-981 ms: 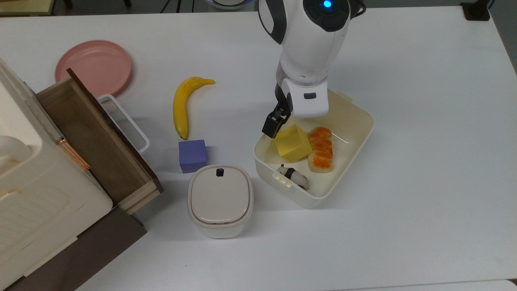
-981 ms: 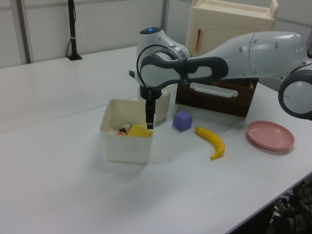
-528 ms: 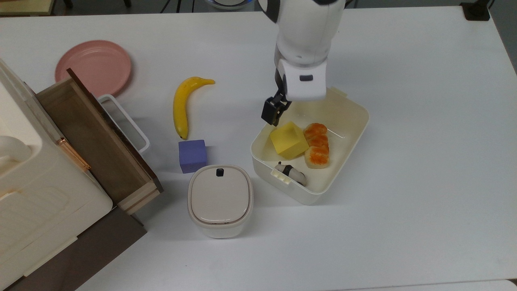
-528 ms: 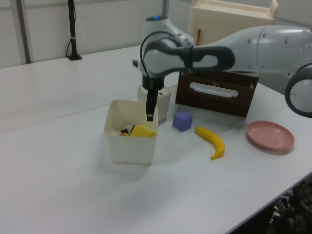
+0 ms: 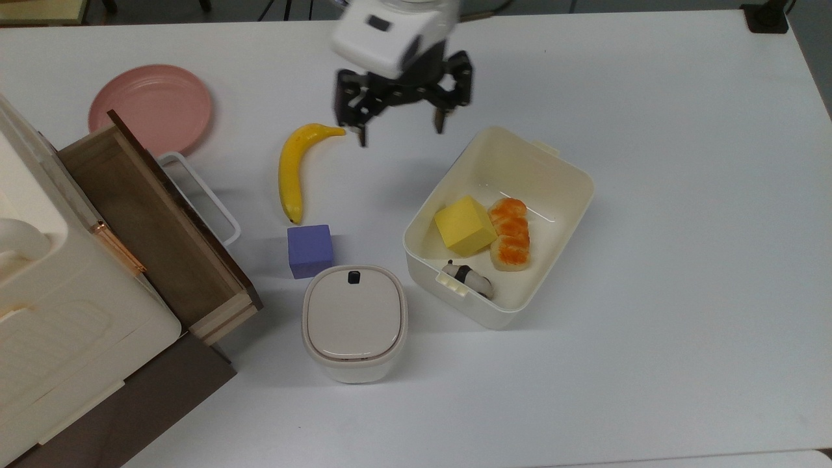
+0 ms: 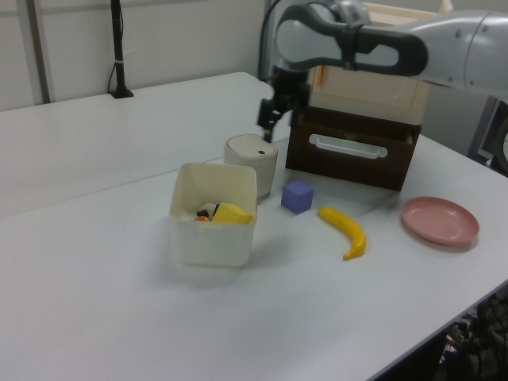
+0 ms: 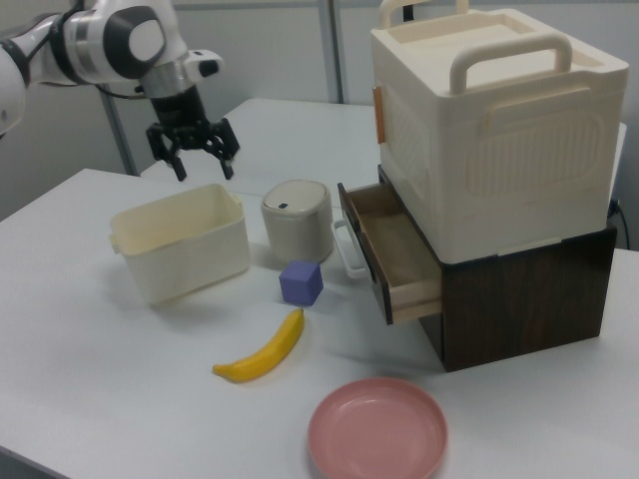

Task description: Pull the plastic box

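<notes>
Below the end effector (image 5: 398, 133), and toward the top view's right, the plastic box (image 5: 558, 214) was seen resting on the white counter (image 5: 682, 195), well apart from the fingers. The end effector was raised above the counter with its two fingers spread wide and nothing held between them. A yellow block (image 5: 465, 225), an orange-topped piece of toy food (image 5: 513, 234) and a small black-and-white figure (image 5: 469, 279) were seen lying inside the box.

Several risks could be judged from this position. If the box were to be pulled again, its rim would first have to be caught; a finger set down too far inside could be driven onto the yellow block, and a shallow hold on the rim could slip. A quick drag could also tip the loose contents about.

Little room was left on the top view's left. A banana (image 5: 294, 169) lay just below the end effector on that side, with a purple cube (image 5: 309, 250) and a lidded beige container (image 5: 354, 322) further off beside the box's near corner. An open wooden drawer (image 5: 156, 227), a cream cabinet-like box (image 5: 201, 195) and a pink plate (image 5: 151, 107) stood beyond them.
</notes>
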